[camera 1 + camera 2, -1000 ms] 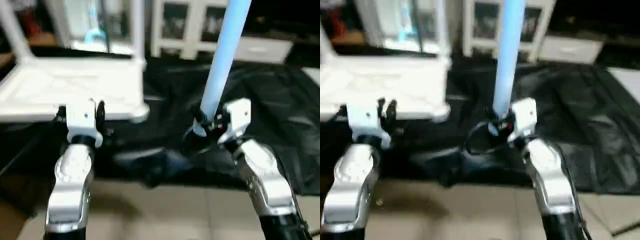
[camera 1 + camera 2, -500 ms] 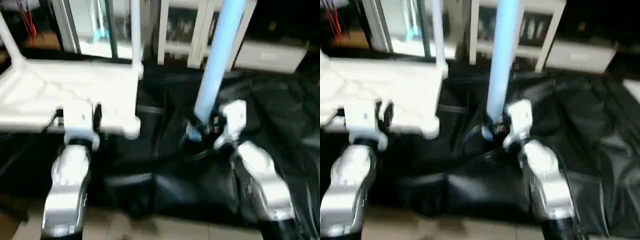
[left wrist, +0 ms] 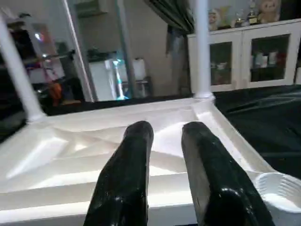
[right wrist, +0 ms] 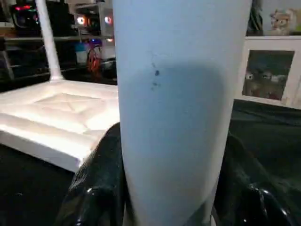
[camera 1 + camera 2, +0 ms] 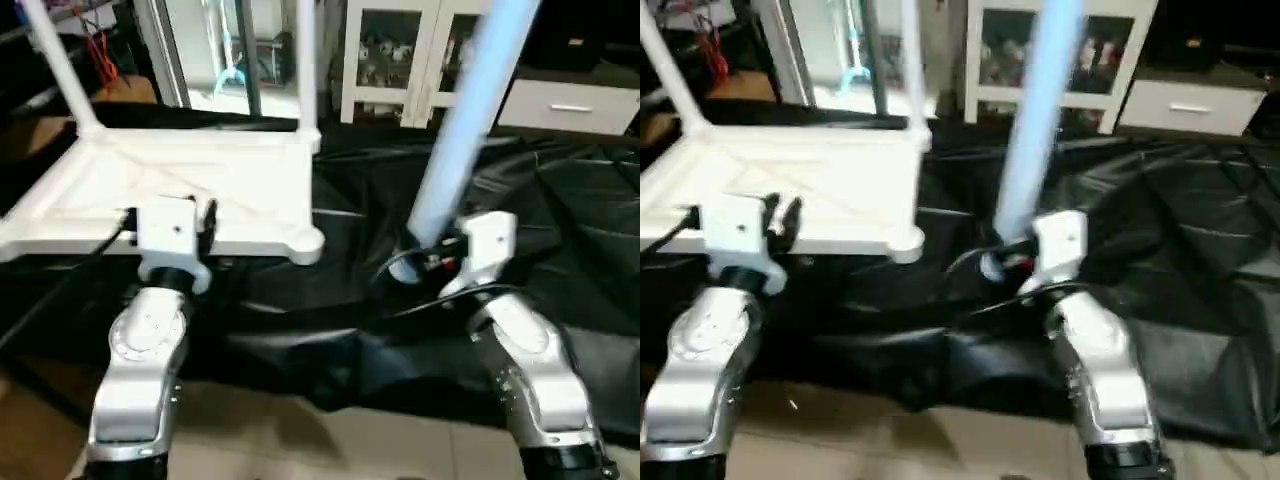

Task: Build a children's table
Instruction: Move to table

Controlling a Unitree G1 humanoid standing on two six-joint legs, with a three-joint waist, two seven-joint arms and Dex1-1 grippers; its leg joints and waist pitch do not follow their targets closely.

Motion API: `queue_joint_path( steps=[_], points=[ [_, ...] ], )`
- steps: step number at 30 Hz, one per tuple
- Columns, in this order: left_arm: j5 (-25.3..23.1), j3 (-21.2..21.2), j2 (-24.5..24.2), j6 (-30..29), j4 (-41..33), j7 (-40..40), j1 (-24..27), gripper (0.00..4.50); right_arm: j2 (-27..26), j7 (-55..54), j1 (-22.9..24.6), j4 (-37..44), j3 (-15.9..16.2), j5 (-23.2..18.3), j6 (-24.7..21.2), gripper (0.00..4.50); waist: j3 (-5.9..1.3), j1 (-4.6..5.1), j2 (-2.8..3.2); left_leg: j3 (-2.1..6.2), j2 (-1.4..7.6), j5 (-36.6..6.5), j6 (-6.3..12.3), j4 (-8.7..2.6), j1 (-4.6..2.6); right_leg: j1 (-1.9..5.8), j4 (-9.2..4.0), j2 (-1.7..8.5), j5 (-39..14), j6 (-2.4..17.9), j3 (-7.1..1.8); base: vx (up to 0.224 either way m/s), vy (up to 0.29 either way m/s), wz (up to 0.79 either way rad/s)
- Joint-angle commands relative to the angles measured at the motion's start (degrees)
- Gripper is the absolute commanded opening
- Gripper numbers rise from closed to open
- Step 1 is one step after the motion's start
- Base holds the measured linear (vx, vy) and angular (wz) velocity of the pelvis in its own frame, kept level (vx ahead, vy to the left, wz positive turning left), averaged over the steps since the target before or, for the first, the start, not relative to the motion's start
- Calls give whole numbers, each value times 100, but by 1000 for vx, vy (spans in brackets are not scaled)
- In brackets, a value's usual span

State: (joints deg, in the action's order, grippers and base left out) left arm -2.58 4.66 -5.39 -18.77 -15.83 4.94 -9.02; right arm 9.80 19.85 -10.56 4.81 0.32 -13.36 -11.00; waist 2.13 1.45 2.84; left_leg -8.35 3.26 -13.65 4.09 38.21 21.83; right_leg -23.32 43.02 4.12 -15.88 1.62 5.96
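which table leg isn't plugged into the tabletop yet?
The leg clamped in the right gripper, tilted over the black sheet. The other two legs stand upright in the tabletop's far corner sockets.

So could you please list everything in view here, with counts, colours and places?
Tabletop: one, white, upside down on the black sheet, at left.
Fitted legs: two, white, upright in the far corner sockets.
Loose leg: one, white, held tilted at right.
Sheet: one, black, spread under everything.
Cabinet: one, white, glass doors, at the back.
Left gripper: black fingers, at the tabletop's near edge.
Right gripper: black, shut on the loose leg's lower end.
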Motion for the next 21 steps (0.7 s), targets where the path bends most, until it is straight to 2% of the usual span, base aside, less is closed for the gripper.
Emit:
queue_joint_path(
  steps=[1,2,3,4,5,6,7,8,9,10,11,12,13,14,15,16,17,18,19,20,21],
  points=[
    [37,-135,60,-32,182,83,-83,131,79,-204,82,112,-266,-7,-204,190,-275,1,-89,-277,1009,-1888,350,-841,-608,-247,-517,302,-784,18,-207,-76,156,-13],
    [57,-127,71,-46,249,81,-114,131,85,-289,91,126,-362,-35,-279,190,-322,-389,-344,-241,431,-2098,-328,436,-286,-24,-1621,1234,-2290,-88,-1615,-51,174,-14],
    [73,-124,65,-51,270,67,-114,131,86,-313,87,138,-393,-50,-309,190,-289,-440,-377,72,226,-1970,-338,764,21,154,-1649,1309,-2591,-129,-2000,-24,222,-34],
    [76,-124,62,-51,269,64,-111,131,86,-313,86,141,-392,-50,-311,190,-305,-267,-287,719,213,-764,-423,990,596,601,-1328,1473,-2287,-154,-1578,-24,222,-34],
    [82,-124,57,-52,268,57,-105,131,86,-313,84,145,-390,-51,-316,190,-312,-237,-325,760,238,-810,-545,921,539,521,-1378,1238,-1943,382,-1485,-54,251,-32],
    [89,-121,62,-71,242,34,-79,131,102,-244,67,157,-353,-71,-335,190,-323,-215,-356,717,215,-804,-534,825,443,525,-1411,1103,-1744,790,-1369,-92,296,7],
    [77,-108,79,-150,217,-18,-61,131,127,-167,38,150,-312,-67,-330,190,-330,-230,-299,645,191,-531,-350,507,349,525,-1465,796,-1444,1309,-1196,-92,296,7],
    [27,-93,89,-193,202,-92,-48,131,145,-116,3,136,-280,-58,-321,190,-323,-166,-123,623,345,-201,26,-72,166,424,-1431,461,-1521,1346,-902,-78,321,16],
    [-2,-83,88,-205,202,-136,-47,131,152,-112,-14,135,-261,-52,-319,190,-322,-95,55,592,420,-281,239,-401,-83,245,-1315,115,-1564,1139,-643,-82,293,19],
    [-167,-127,27,-251,202,-215,-47,131,164,-119,-50,124,-244,-50,-334,190,-287,164,244,826,913,-1170,678,-824,-218,-39,-561,-301,-835,709,-356,-82,293,19],
    [-196,-139,20,-249,209,-214,-40,131,170,-123,-71,121,-243,-55,-351,190,-308,148,327,982,1033,-1185,-16,-856,-162,78,-481,-171,21,534,-284,-82,273,9],
    [-203,-141,26,-246,213,-212,-32,131,173,-124,-88,118,-244,-59,-366,190,-300,102,394,1022,1098,-1069,-488,-843,-189,79,-539,-143,282,465,-279,-54,250,-2],
    [-168,-120,74,-248,219,-221,-24,131,183,-113,-114,108,-249,-63,-384,190,-349,124,329,1192,1337,-184,-1027,-829,-318,28,-520,-101,253,256,-292,-54,250,-2],
    [-145,-116,92,-256,223,-242,-23,131,187,-105,-123,106,-255,-63,-399,190,-364,107,377,1281,1522,266,-1160,-869,-368,-29,-426,-66,23,132,-284,-50,171,1],
    [-109,-65,145,-244,221,-321,-17,131,197,-80,-144,92,-256,-70,-416,190,-405,71,294,1372,1759,1011,-989,-892,-399,-105,-253,-23,-464,-172,-318,-77,111,1],
    [-73,-22,186,-264,222,-377,-18,131,204,-63,-159,82,-258,-73,-428,190,-420,33,306,1342,1766,1243,-802,-917,-315,-110,-93,-15,-649,-304,-312,-77,111,1],
    [-25,46,241,-323,229,-454,-33,131,218,-43,-178,65,-260,-70,-445,190,-437,21,266,1218,1570,865,-418,-924,-289,-52,-72,-36,-644,-346,-295,-105,76,-1],
    [11,48,221,-311,229,-421,-41,131,223,-28,-189,53,-261,-71,-454,190,-431,18,261,1147,1418,575,-235,-965,-263,24,-126,-58,-573,-319,-288,-116,18,-5],
    [7,42,198,-361,216,-413,-45,131,227,-13,-197,49,-253,-71,-464,190,-433,31,182,1109,1208,313,202,-977,-284,90,-317,-13,-331,-215,-337,-116,18,-5],
    [36,44,190,-332,216,-390,-55,131,232,3,-210,40,-244,-69,-467,190,-409,13,105,1021,1117,54,355,-982,-205,169,-460,23,-156,-180,-395,-119,-57,-8],
    [55,50,191,-326,214,-379,-62,131,238,8,-219,34,-231,-71,-467,190,-438,-71,-167,576,608,-614,256,-548,239,481,-1118,663,715,327,-731,-123,-111,-13]
  ],
)
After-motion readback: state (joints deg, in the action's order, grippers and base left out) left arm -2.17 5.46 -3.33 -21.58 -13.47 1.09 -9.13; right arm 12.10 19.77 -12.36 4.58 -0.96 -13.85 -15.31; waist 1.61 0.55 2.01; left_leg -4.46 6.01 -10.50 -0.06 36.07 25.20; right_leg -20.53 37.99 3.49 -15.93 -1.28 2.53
